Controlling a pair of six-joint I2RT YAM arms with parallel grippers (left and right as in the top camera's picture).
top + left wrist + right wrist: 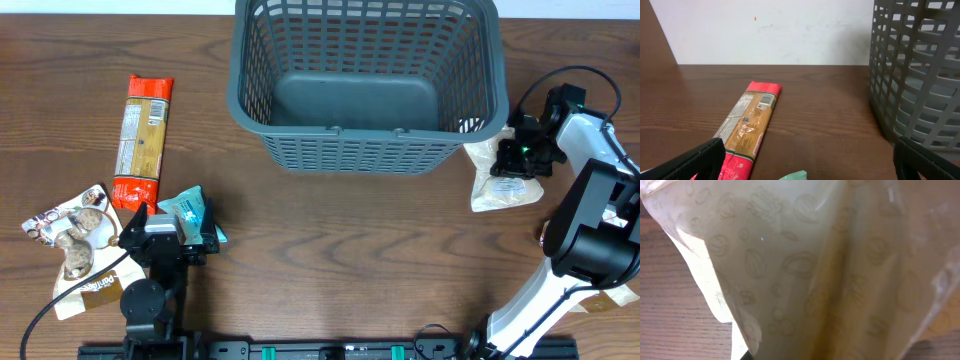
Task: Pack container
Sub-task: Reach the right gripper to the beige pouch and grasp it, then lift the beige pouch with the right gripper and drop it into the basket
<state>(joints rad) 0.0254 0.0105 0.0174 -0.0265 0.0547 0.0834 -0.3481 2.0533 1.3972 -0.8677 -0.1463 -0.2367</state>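
- The container (300, 150) stands at the far middle of the table (350, 250). It is upright, its long axis runs side to side, and its solid floor is bare, so I judge the packing not yet begun.
- A pale translucent pouch (500, 185) lies just beside the container's near right corner, and its edge seems to touch the lattice wall.
- The right gripper (522, 150) sits over the far end of that pouch. In the right wrist view the pouch fills the picture, and the fingers are clamped on it.
- From that gripper the container lies to the left and a little farther out, with the rim above it. The right arm is by far the nearer one. The coming move likely calls for lifting over the rim and then carrying left.
- The left gripper (809, 160) is spread wide with nothing between its fingers. It is raised at the near left, well apart from the container.
- A teal packet (188, 212) lies right by it, a long red pasta packet (143, 140) farther out, and a cookie packet (75, 240) to its left.
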